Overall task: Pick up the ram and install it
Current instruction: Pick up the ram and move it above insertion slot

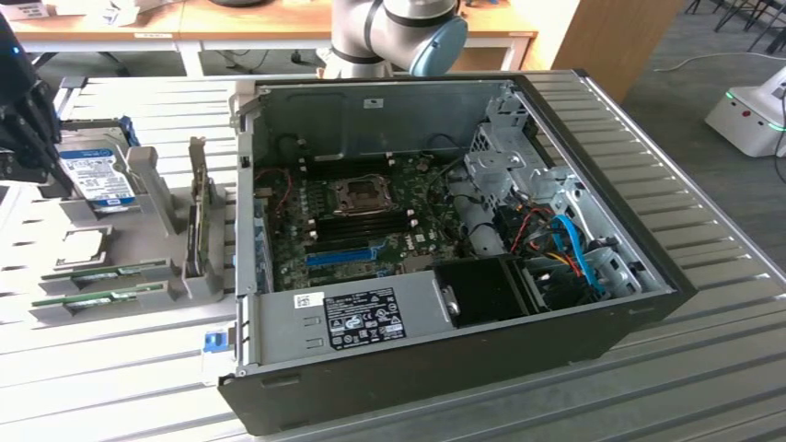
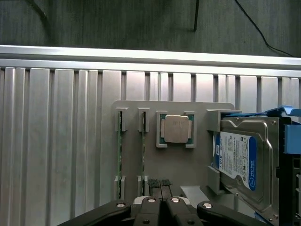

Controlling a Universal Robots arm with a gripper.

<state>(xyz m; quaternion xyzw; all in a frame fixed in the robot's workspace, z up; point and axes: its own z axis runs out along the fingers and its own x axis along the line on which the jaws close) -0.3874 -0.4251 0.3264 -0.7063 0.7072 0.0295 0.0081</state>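
Observation:
Two ram sticks stand on edge in a grey holder on the table, seen as thin green strips: one and a second. In the exterior view they lie at that view's left, one above the other. My gripper hovers over the holder, shut and empty, its fingertips pressed together just beside the second stick. It appears as a dark shape at the exterior view's far left. The motherboard's dark memory slots lie inside the open computer case.
A silver hard drive with a blue-white label stands in a blue bracket in the holder. A square processor sits in the holder's tray. A card stands upright in the holder, at its side nearest the case. The bright blue expansion slot lies below the memory slots.

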